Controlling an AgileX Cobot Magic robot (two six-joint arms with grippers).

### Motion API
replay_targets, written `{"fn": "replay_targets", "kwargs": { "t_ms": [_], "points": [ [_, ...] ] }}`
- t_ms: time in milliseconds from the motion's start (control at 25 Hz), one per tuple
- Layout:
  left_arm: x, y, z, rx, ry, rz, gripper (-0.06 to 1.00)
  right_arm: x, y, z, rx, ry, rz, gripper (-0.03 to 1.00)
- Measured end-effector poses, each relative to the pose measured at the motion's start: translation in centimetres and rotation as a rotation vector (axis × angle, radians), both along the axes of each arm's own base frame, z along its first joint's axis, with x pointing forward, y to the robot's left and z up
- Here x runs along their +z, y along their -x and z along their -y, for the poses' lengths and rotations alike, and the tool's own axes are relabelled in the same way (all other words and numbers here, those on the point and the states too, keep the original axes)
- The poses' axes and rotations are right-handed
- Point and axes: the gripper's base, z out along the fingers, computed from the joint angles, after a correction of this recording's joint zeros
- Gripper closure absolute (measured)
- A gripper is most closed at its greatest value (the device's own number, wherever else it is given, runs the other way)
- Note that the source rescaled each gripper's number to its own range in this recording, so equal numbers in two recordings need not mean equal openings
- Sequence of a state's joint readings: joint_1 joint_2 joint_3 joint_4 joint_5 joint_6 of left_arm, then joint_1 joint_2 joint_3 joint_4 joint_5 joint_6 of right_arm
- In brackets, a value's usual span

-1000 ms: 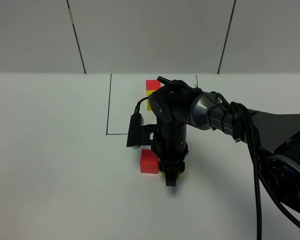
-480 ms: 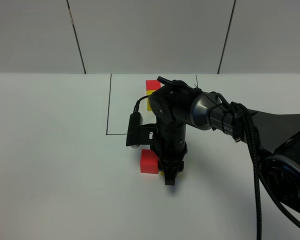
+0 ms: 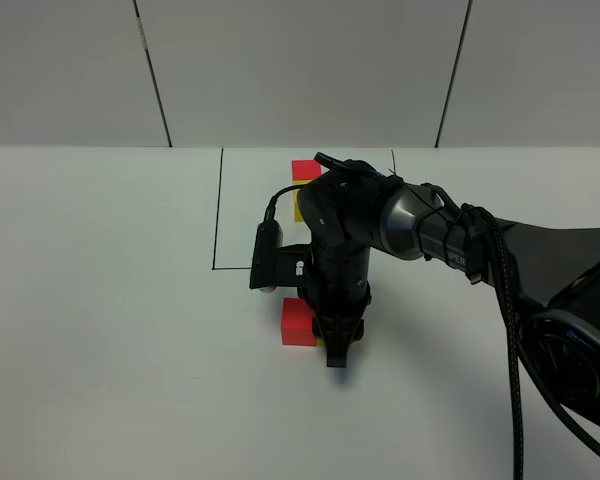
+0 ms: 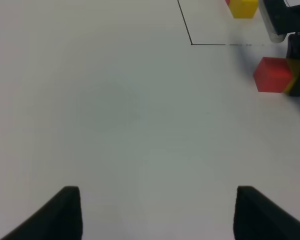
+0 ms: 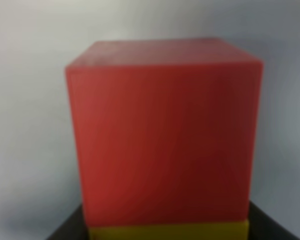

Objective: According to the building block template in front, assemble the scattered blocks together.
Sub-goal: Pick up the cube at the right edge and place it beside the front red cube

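Two scattered blocks (image 3: 298, 322), one red-yellow template (image 3: 305, 172)

A robotics lab setup: bare white tabletop (image 3: 100, 300) with a drawn black frame (image 3: 218, 205) (thin lines), grey panelled wall (image 3: 300, 70), cabled robot arm (image 3: 430, 230).

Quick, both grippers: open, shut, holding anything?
Left gripper: open, empty.
Right gripper: shut, holding the yellow cube beside the red cube.
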State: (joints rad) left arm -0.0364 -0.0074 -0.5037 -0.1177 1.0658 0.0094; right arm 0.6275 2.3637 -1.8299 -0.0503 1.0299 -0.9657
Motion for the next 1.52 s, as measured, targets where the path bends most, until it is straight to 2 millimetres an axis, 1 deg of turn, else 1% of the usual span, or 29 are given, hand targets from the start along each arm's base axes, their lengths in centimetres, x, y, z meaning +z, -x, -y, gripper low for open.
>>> {"fn": "replay_targets", "kwargs": {
  "t_ms": [680,760,800,840,920,1000,1040,1080,1120,1160,1240,1320,1400,1520],
  "points": [
    [0.0,0.0,0.0,0.000,0.000,0.000,0.57,0.2,0.0,0.0,0.019,-0.002,0.004,0.97],
    [0.0,0.0,0.0,0.000,0.000,0.000,0.57,0.3,0.0,0.0,0.018,-0.002,0.001,0.94],
    [0.0,0.0,0.0,0.000,0.000,0.000,0.57,0.5,0.1,0.0,0.017,-0.004,-0.001,0.87],
    [0.0,0.0,0.0,0.000,0.000,0.000,0.57,0.6,0.2,0.0,0.011,-0.009,-0.006,0.76],
    [0.0,0.0,0.0,0.000,0.000,0.000,0.57,1.2,0.3,-0.1,-0.010,-0.033,-0.017,0.51],
    [0.0,0.0,0.0,0.000,0.000,0.000,0.57,2.0,0.5,-0.2,-0.044,-0.057,-0.018,0.20],
    [0.0,0.0,0.0,0.000,0.000,0.000,0.57,2.4,0.5,-0.2,-0.059,-0.065,-0.015,0.09],
    [0.0,0.0,0.0,0.000,0.000,0.000,0.57,3.0,0.6,-0.2,-0.075,-0.073,-0.010,0.01],
    [0.0,0.0,0.0,0.000,0.000,0.000,0.57,3.5,0.7,-0.2,-0.094,-0.082,-0.009,-0.03],
    [0.0,0.0,0.0,0.000,0.000,0.000,0.57,4.1,0.8,-0.1,-0.113,-0.088,-0.007,-0.03],
    [0.0,0.0,0.0,0.000,0.000,0.000,0.57,6.1,1.1,0.1,-0.154,-0.102,-0.001,-0.03],
    [0.0,0.0,0.0,0.000,0.000,0.000,0.57,8.5,1.8,0.4,-0.218,-0.130,-0.005,-0.03],
    [0.0,0.0,0.0,0.000,0.000,0.000,0.57,11.5,2.7,0.8,-0.287,-0.175,-0.005,-0.03],
    [0.0,0.0,0.0,0.000,0.000,0.000,0.57,15.7,3.6,2.0,-0.426,-0.244,0.028,-0.03]
  ]
}}
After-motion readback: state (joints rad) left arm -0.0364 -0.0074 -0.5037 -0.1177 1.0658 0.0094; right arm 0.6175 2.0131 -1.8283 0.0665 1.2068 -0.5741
